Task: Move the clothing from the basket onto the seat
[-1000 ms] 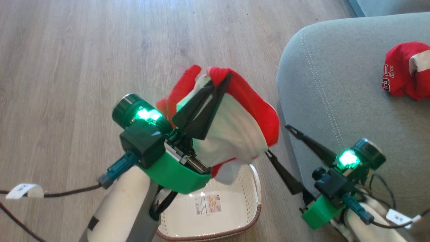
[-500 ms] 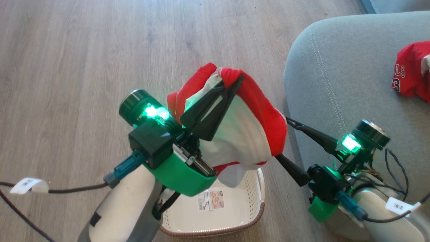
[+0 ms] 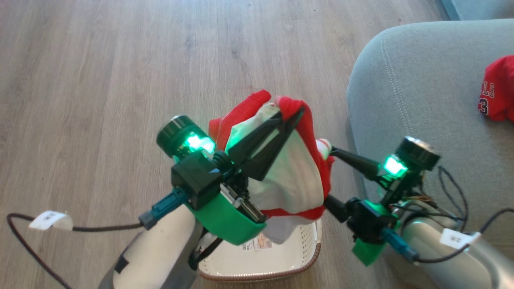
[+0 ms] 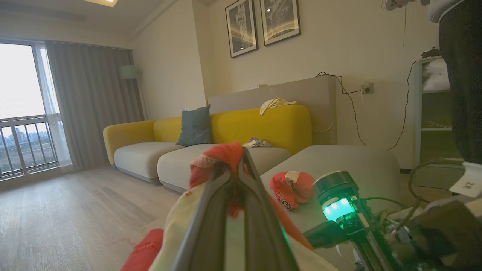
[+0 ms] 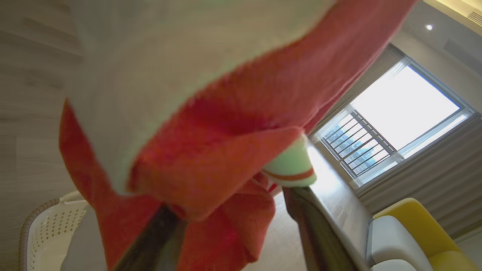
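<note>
Basket (image 3: 299, 253) sits right under the arms, no cloth left in the part that shows. Above it the left fingers (image 3: 257, 146) are pressed together on the red-and-white garment (image 3: 293, 180), pinching its top fold, and the rest hangs free above the basket. Change over the last second: the right fingers (image 3: 355, 161), spread wide, have come in from clear of the cloth to straddle its right edge. The right wrist view shows fabric draped between them, not clamped. The head view also panned, so the seat's apparent shift is the camera. Reads as two-handed support or a handoff before the swing to the seat (image 3: 417, 92), just right of the load. Garment's long axis runs from the pinch down to the loose hem, which points at the basket. Second garment (image 3: 498, 94), lettered, is already on the seat, far right, so this looks like the last piece.
</note>
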`<state>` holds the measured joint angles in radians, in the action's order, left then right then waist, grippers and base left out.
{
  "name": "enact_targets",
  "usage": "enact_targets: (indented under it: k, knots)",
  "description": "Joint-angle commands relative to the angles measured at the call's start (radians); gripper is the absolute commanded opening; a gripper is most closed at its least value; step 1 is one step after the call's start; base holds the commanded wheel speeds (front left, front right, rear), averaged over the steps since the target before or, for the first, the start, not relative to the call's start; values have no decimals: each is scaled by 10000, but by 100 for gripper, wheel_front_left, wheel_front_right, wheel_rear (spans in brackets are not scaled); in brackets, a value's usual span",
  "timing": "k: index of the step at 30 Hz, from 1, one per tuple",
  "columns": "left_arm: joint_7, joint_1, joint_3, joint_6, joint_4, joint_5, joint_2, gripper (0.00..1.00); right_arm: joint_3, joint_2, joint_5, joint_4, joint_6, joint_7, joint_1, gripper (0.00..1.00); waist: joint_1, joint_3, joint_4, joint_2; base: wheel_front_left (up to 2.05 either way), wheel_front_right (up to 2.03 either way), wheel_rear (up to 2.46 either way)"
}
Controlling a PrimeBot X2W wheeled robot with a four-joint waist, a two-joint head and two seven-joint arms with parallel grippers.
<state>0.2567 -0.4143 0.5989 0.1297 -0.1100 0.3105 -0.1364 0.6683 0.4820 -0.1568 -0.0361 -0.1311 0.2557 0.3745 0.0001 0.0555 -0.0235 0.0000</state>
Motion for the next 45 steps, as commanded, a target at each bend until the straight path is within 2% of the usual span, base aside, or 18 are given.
enact_targets:
  k: [1,10,20,21,22,28,38,39,41,45]
  knots:
    - [51,-673,-226,9,-309,114,-153,0,192,-93,129,221,4,61,446,100,-1,21,34,0,0,0,0]
    - [51,-831,275,9,-274,225,-195,0,1006,-897,343,-331,4,61,1064,100,-1,11,228,0,0,0,0]
    - [51,-876,621,9,-118,330,-160,0,358,-2393,773,-1106,4,61,896,100,-1,-44,622,0,0,0,0]
    - [51,-868,606,9,-101,335,-162,0,219,-2521,856,-1175,4,61,839,35,-1,-52,653,0,0,0,0]
    - [51,-857,584,9,-90,339,-165,0,78,-2640,948,-1227,4,61,778,0,-1,-62,681,0,0,0,0]
    - [51,-797,495,9,-52,328,-185,0,-428,-2973,1221,-1338,4,61,530,0,-1,-113,779,0,0,0,0]
    - [51,-647,323,9,-31,322,-182,0,-2026,-3553,1483,-1135,4,61,-94,0,-1,-158,750,0,0,0,0]
    - [51,-628,318,9,-33,310,-170,11,-2157,-3599,1478,-1079,4,61,-141,0,-1,-162,742,0,0,0,0]
    - [51,-589,263,9,-47,236,-124,100,-2385,-3677,1462,-957,4,61,-233,0,-1,-168,726,0,0,0,0]
    - [51,-424,214,10,188,178,-114,100,-2766,-3753,1423,-804,4,61,-396,0,-1,-234,652,0,0,0,0]
